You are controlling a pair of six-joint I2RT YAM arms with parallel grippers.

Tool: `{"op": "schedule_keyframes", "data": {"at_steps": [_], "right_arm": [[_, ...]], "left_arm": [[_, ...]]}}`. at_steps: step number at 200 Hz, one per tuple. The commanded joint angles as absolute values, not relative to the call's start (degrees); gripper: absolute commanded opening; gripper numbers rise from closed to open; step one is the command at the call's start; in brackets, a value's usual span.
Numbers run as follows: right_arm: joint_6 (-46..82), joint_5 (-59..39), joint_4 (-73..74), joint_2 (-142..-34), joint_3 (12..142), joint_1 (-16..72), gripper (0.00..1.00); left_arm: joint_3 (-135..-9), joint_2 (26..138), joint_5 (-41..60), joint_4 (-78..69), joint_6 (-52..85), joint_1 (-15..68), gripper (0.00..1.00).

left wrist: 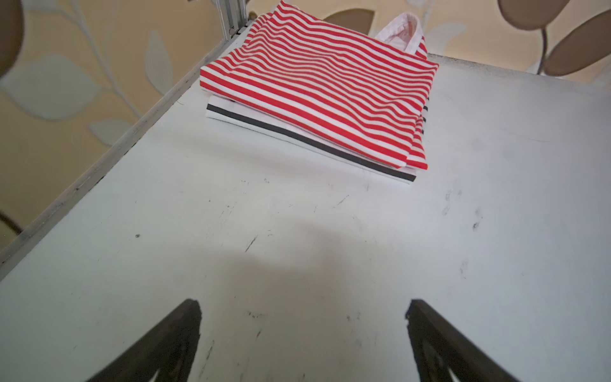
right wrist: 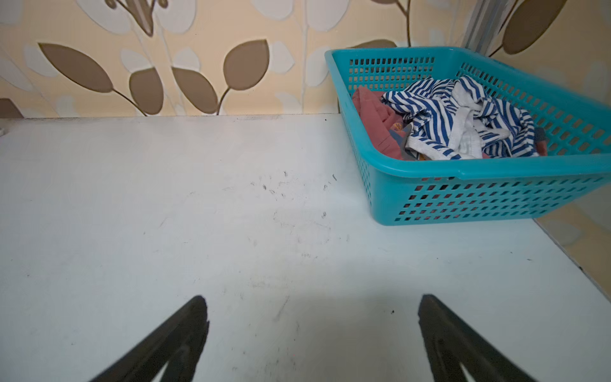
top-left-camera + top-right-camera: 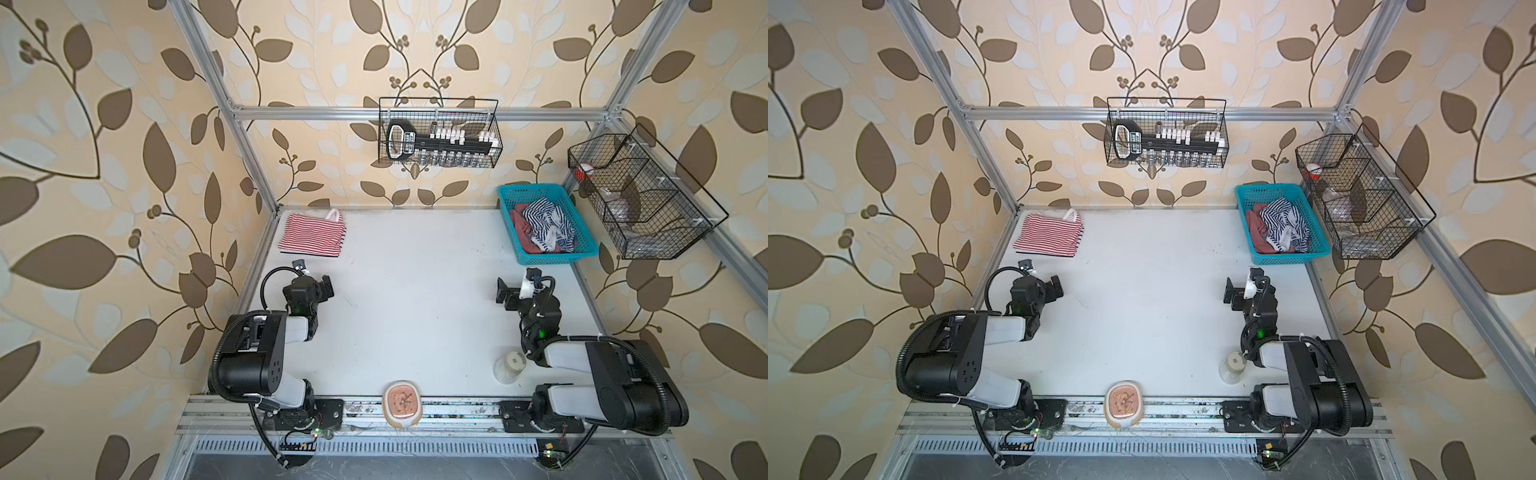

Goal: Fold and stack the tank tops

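Note:
A folded red-and-white striped tank top lies at the table's back left corner. It rests on a folded white fabric with a black stripe. In the teal basket at the back right, a crumpled navy-and-white striped tank top sits over a dusty red one. My left gripper is open and empty, short of the folded pile. My right gripper is open and empty, short of the basket.
The white table is scuffed. A clear jar stands beside the right arm, and a cream lidded dish sits at the front edge. Black wire baskets hang on the back rail and the right rail.

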State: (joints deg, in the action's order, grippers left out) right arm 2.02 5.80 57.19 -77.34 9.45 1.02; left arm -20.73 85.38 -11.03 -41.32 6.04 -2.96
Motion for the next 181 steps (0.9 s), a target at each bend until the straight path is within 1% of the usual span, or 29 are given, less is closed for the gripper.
{"op": "schedule_keyframes", "data": {"at_steps": [1, 181], "right_arm": [[0.80, 6.24, 58.61, -77.30, 10.28, 1.14, 1.00], [0.68, 5.78, 58.52, -77.42, 10.32, 0.97, 1.00]], "left_arm": [[-21.50, 85.08, -11.81, -42.55, 5.27, -2.58, 0.99], [-22.10, 85.36, -12.02, -41.66, 4.83, -2.24, 0.99]]}}
